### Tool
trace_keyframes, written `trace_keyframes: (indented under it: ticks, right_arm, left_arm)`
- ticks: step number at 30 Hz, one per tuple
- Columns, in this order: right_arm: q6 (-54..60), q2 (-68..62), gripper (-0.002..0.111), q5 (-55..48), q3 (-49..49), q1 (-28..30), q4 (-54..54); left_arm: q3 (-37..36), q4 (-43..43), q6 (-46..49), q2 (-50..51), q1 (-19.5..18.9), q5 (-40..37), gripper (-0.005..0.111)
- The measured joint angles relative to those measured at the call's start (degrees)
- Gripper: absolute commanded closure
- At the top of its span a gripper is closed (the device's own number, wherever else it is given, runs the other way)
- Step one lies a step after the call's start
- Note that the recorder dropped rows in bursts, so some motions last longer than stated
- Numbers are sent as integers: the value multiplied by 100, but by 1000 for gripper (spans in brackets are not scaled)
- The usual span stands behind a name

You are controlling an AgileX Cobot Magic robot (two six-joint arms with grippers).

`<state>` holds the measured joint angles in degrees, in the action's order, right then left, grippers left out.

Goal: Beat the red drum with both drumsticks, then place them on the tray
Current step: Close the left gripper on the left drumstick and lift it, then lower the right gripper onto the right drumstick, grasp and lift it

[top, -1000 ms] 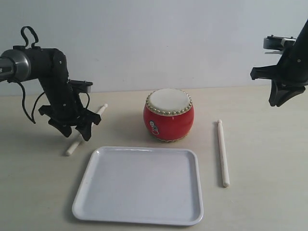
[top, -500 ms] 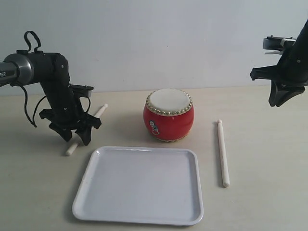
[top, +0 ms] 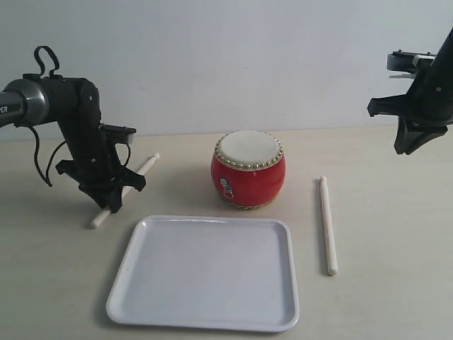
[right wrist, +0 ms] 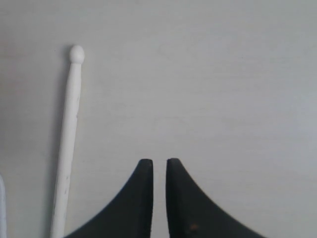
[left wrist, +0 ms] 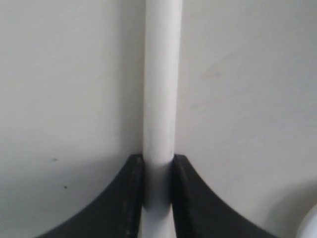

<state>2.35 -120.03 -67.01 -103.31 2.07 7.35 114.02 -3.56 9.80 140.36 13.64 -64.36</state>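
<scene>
The red drum (top: 248, 170) with its cream skin stands upright behind the white tray (top: 212, 220). One cream drumstick (top: 146, 164) lies slanted on the table left of the drum. My left gripper (top: 107, 201) is down on its near half, shut on it. In the left wrist view the drumstick (left wrist: 160, 74) runs straight out from between the black fingers (left wrist: 132, 188) of that gripper (left wrist: 158, 178). The other drumstick (top: 326, 225) lies right of the drum. My right gripper (top: 408, 148) hangs high at the far right, slightly open and holding nothing. The right wrist view shows this gripper (right wrist: 159, 166) beside that drumstick (right wrist: 68, 144), well above it.
The pale table (top: 389, 283) ends at a plain light wall behind the drum. A sliver of the tray's edge (right wrist: 1, 208) shows in the right wrist view. The left arm's black cable (top: 42, 152) loops behind it.
My left gripper has come down over the left drumstick and shut on it. The stick's near end has shifted a little to the left. The right arm has not moved.
</scene>
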Motion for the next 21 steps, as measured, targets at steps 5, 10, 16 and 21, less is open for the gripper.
trace_keyframes:
  ticks: [5, 10, 16, 21]
  right_arm:
    - [-15, 0, 97, -106, 0, 0, 0]
    - [-200, 161, 97, -174, 0, -183, -75]
    - [-730, 121, 91, -113, 78, -1113, -228]
    - [-1183, 32, 71, 156, 259, -1274, -263]
  left_arm:
    - [0, 0, -13, -139, 0, -88, 107]
    - [-111, -65, -47, -635, 0, -110, 107]
    - [-671, -99, -84, -1339, 0, -99, 107]
    - [-1007, -99, -95, -1782, 0, -51, 107]
